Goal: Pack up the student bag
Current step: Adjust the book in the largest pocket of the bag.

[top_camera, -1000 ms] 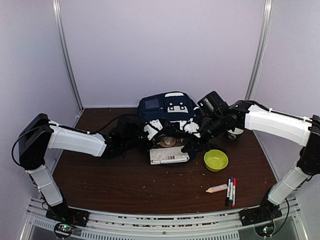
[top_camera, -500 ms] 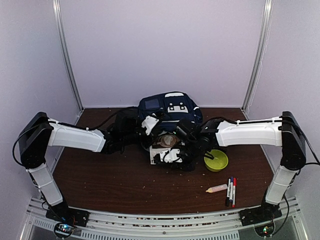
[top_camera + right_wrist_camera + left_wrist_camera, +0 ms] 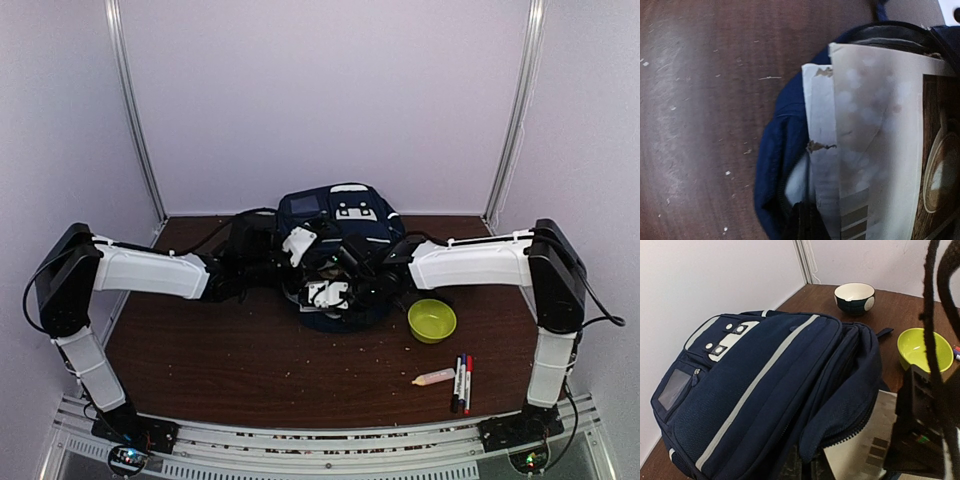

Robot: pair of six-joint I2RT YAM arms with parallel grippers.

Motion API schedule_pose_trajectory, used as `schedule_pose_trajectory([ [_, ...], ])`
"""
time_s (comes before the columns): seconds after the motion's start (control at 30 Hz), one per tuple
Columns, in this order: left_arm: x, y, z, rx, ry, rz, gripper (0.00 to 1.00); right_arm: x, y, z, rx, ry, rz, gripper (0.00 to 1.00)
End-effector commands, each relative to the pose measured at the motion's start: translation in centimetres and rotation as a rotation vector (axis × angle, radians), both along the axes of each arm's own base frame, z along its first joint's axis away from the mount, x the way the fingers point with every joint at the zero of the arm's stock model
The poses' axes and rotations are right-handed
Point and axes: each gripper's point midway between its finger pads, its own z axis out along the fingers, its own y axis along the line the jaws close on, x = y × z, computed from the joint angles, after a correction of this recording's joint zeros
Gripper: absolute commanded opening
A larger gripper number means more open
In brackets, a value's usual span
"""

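Jaws of the right gripper [image 3: 801, 215] are pressed shut, dark and thin, right at the soft blue edge of the student bag [image 3: 335, 215], beside a paper booklet [image 3: 875, 125]. Whether they pinch the cloth cannot be told. The booklet is flat, pale grey, torn a little at its rim, with a brown coffee picture on it. It lies in the open mouth of the bag, and the blue cloth curves round its end.

The left gripper [image 3: 802, 471] is shut too, low at the bag's near side. What sits between its jaws cannot be seen.

The bag is big, puffy and navy blue, with a thin white stripe, white patches with round studs and a small clear pocket. It lies at the back middle of the brown wooden table [image 3: 250, 360], which has pale crumbs on it.

The right arm [image 3: 470, 265] rises from its base, bends sharply, and its long white part reaches almost level to the bag. The left arm [image 3: 150, 272] does the same from the other side.

A round lime-green bowl [image 3: 432, 320] sits just beside the bag. A dark bowl [image 3: 855, 297], white inside, stands behind it. Pens [image 3: 461, 381] and a small tube [image 3: 434, 377] lie near the front.
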Motion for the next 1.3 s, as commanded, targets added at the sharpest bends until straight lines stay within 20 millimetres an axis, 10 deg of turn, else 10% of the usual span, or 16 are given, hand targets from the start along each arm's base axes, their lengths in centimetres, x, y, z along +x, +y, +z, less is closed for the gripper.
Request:
schedule_pose_trajectory([
  [0.0,-0.3,-0.7,5.6,-0.113,-0.056,-0.042,0.0,6.2,0.6,3.2,0.053,-0.237,-0.156,0.0],
  [0.7,0.4,0.8,8.1,-0.114,-0.093,-0.01,0.0,12.3,-0.9,2.3,-0.025,-0.685,-0.211,0.0],
  [1.27,2.0,2.2,6.6,-0.118,-0.045,0.037,0.0,-1.0,-3.2,2.3,0.044,-0.154,0.075,0.1],
])
